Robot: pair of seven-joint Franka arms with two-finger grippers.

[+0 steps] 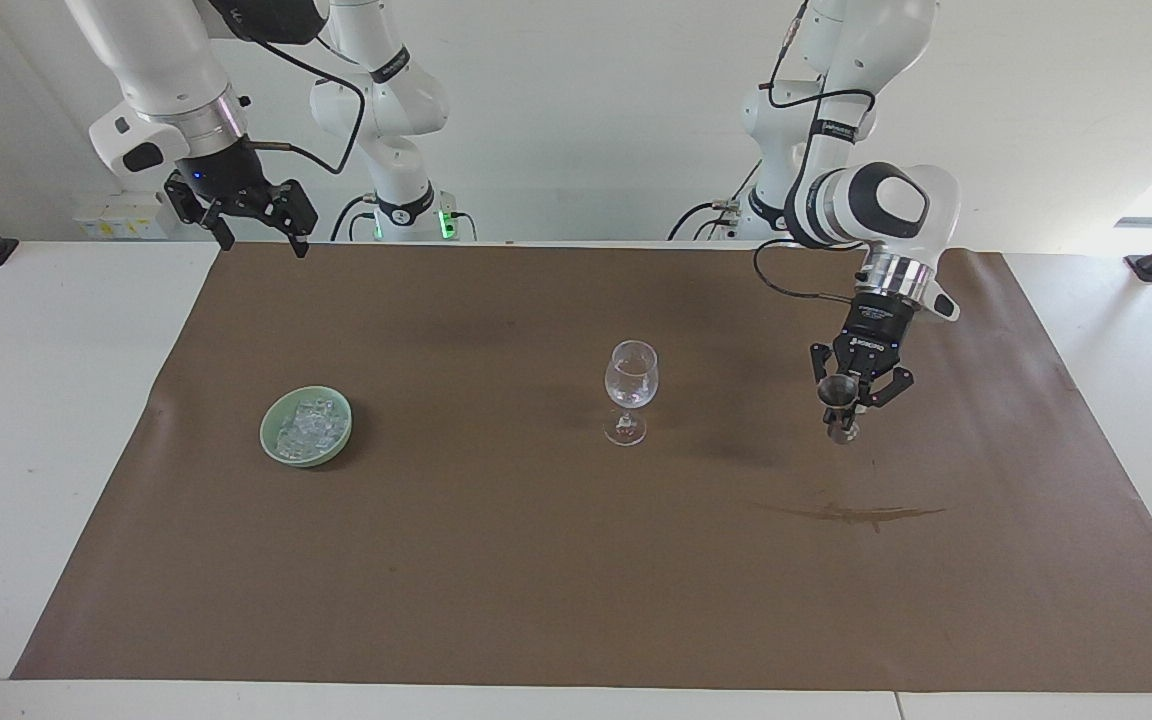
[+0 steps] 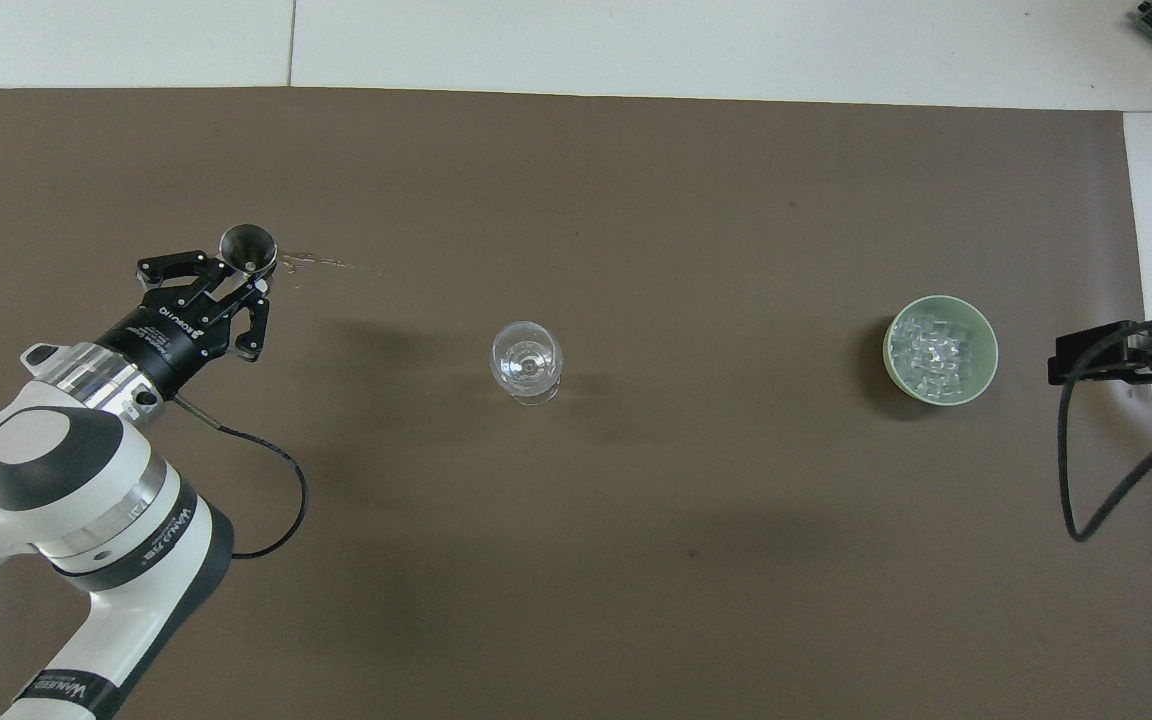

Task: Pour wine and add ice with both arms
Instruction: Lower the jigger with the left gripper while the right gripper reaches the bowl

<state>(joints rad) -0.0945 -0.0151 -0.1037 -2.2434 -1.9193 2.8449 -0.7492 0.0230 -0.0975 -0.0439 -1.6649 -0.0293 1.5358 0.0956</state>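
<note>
The left gripper [image 1: 853, 393] is clenched on a steel jigger [image 1: 840, 408], which it carries upright over the brown mat [image 1: 496, 600], toward the left arm's end of the table from the wine glass [image 1: 630, 390]. The jigger's lower end is well above the mat, not touching it.

The right gripper [image 1: 254, 222] waits, fingers spread and holding nothing, over the mat's edge at the right arm's end of the table.

The ice [image 1: 309, 423] lies heaped in a green bowl [image 1: 271, 441], well apart from the wine glass, toward the right arm's end.

Step in hand, as judged: set the jigger down.
- Keep the jigger vertical so that its lower rim meets the mat flat.
- Lower slowly and release only once it stands on its own; a tilted release would tip it.
- Lift the fingers straight up afterward to avoid dragging it.

Clearances:
- The wine glass stands well apart from the jigger, so a knock is unlikely on a vertical descent.
- A dark streak [image 1: 851, 514] marks the mat farther from the robots than the jigger; avoid setting down on it.
- Open mat lies between the wine glass and the bowl, giving the right arm a free path to the ice.
</note>
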